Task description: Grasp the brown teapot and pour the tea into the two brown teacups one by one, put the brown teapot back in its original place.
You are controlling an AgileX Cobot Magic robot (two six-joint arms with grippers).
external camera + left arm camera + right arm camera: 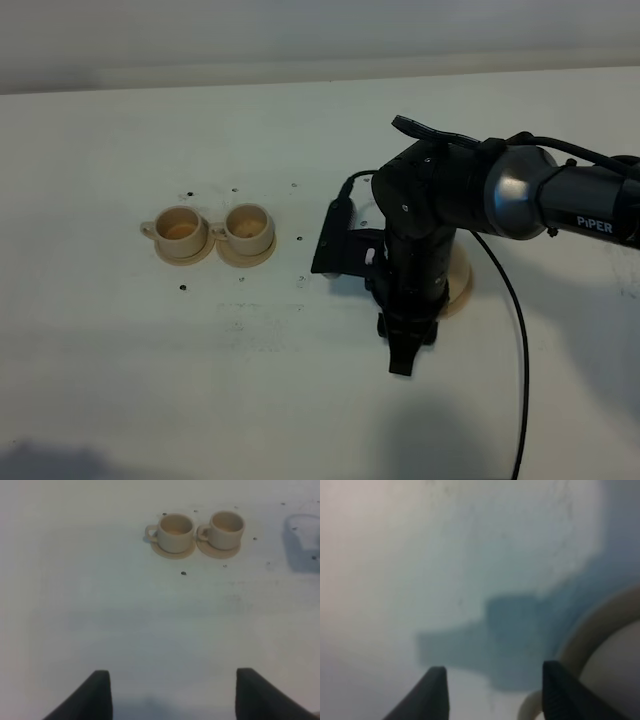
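Right claw [495,669] is partly open and grips nothing. It sits low beside the brown teapot [615,675], which looks parked on its big saucer [463,288], well apart from the 2 cups: near teacup [248,226], far teacup [180,228]. Left claw [172,672] is open, empty over the worktop [150,625]. Can't tell if either cup holds tea, so pour status is unclear.

Overall light: even and diffuse, from above; white table [120,380] bright, without glare.
Exterior high shadows: soft dark patch along the lower left edge; fainter one at lower centre, under the arm [520,195].
Highlight: small sheen on the arm's grey joint, right of centre.
Left wrist view: dimmer, greyish; fair focus on the two brown teacups [175,537] at upper centre.
Right wrist view: blurred throughout — bluish shadow at centre, brown teapot [615,675] at lower right out of focus.
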